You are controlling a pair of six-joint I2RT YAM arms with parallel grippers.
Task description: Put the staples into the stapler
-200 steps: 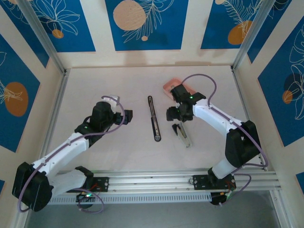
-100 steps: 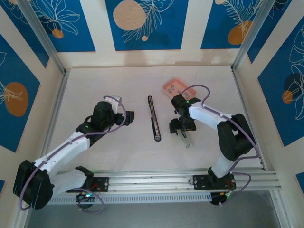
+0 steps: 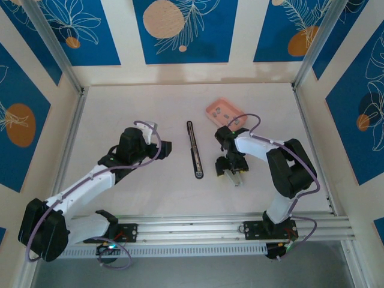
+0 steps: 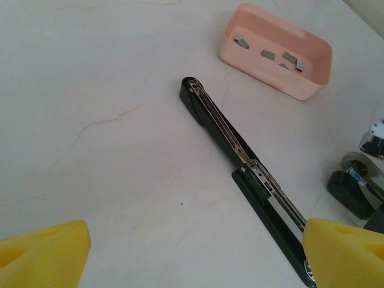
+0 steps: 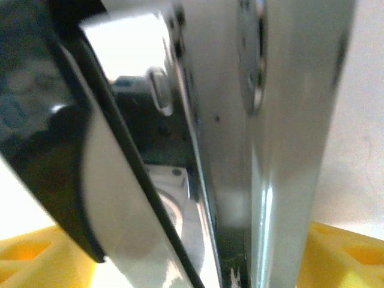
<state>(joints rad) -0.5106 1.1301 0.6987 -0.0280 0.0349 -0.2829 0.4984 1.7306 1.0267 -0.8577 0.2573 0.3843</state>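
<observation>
Stapler [image 3: 194, 149] lies open flat on table [image 4: 90, 72], centre: stiff, light, prob. slides; hold black body, not rail [image 4: 219, 123]. Staples [image 4: 268, 54] in pink tray [image 4: 300, 90]: tiny, brittle, pinch long sides. L gripper [image 4: 192, 255] spread, empty; R gripper [image 3: 231, 169] astride black-metal piece [image 5: 228, 120], can't tell if clamped.

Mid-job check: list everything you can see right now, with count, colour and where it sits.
shallow rectangular plastic tray: one, pink, far side of the table, right of centre.
small metal staples: about four visible, silvery-grey, loose in the tray.
slim stapler with metal inner rail: one, black and silver, opened flat mid-table.
glossy metal device: one, black and silver, right of the stapler; kind unclear.
table: one, off-white.
wall panels: several, blue with orange circles, around the table.
left fingers: two, yellow, wide apart, holding nothing.
right fingers: two, yellow, apart, one on either side of the device.
</observation>
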